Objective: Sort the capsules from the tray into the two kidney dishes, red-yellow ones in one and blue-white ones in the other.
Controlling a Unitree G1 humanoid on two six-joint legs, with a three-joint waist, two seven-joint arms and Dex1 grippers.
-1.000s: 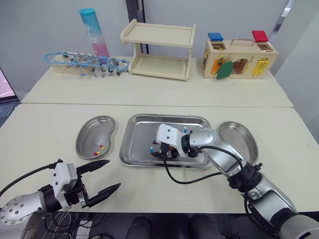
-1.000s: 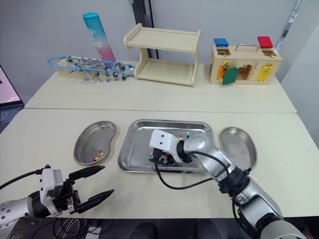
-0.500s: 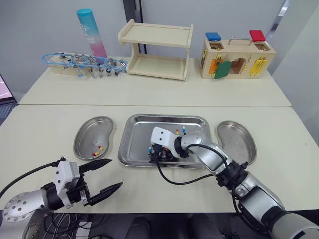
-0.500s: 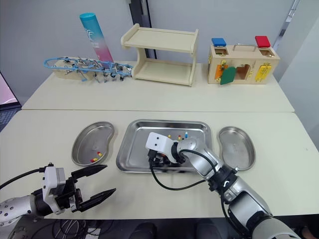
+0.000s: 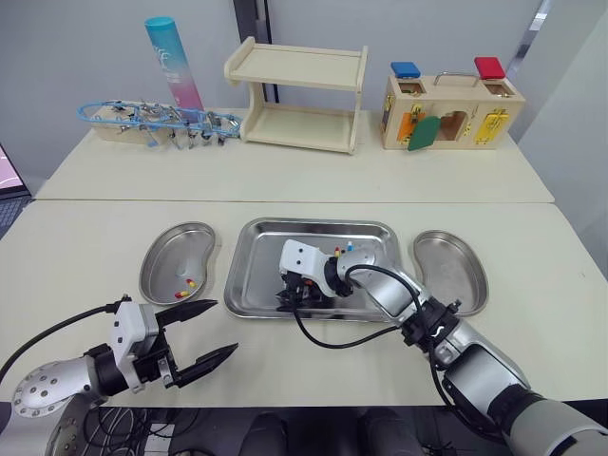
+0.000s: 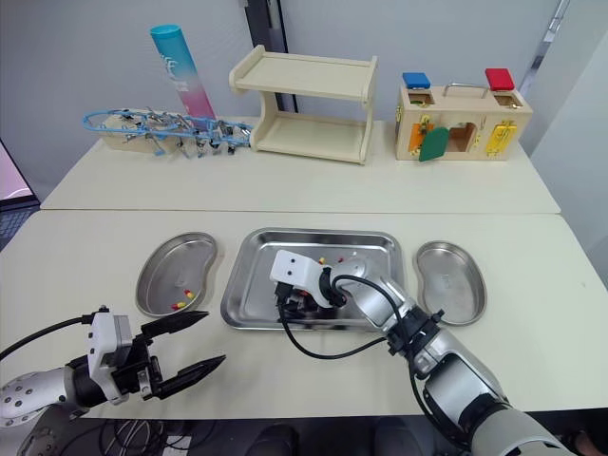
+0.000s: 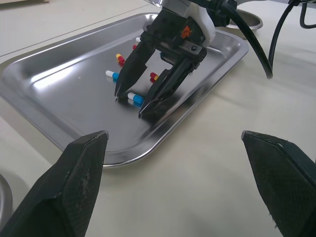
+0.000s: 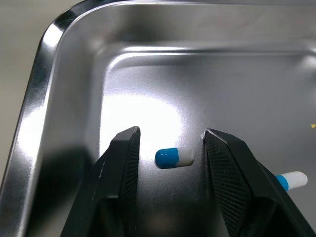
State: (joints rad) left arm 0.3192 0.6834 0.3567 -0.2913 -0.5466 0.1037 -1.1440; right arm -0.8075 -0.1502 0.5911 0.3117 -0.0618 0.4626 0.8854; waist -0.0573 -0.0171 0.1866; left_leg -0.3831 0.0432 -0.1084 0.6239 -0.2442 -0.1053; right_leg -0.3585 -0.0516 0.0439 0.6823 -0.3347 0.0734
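Right jaws: held apart, the fingers of the right gripper (image 8: 171, 136) lowered on either side of a blue-white capsule (image 8: 174, 156); no contact with it can be seen.
Left jaws: spread wide, nothing held; the left gripper (image 5: 226, 327) hangs over the table near-left of the tray.
Capsule place: flat on the floor of the tray (image 5: 313, 222), in its near-left part, close to the rounded corner.
Handling: judged light, stiff-shelled, smooth and round, so apt to roll or squirt out. Its long axis seems to run from finger to finger, so it would be taken by the ends. A gentle, centred pinch is called for.
Neighbours: a second capsule (image 8: 292, 180), also blue-white, lies near; a red-yellow capsule (image 7: 119, 58) lies farther into the tray.
Dishes: left dish (image 5: 161, 275), just left of the tray, holds a few red-yellow pieces (image 5: 190, 282); right dish (image 5: 451, 271), just right of the tray, is judged the blue-white one.
Hard to make out: the count of capsules at the far side of the tray, partly hidden by the right wrist; whether the fingertips touch the tray floor.
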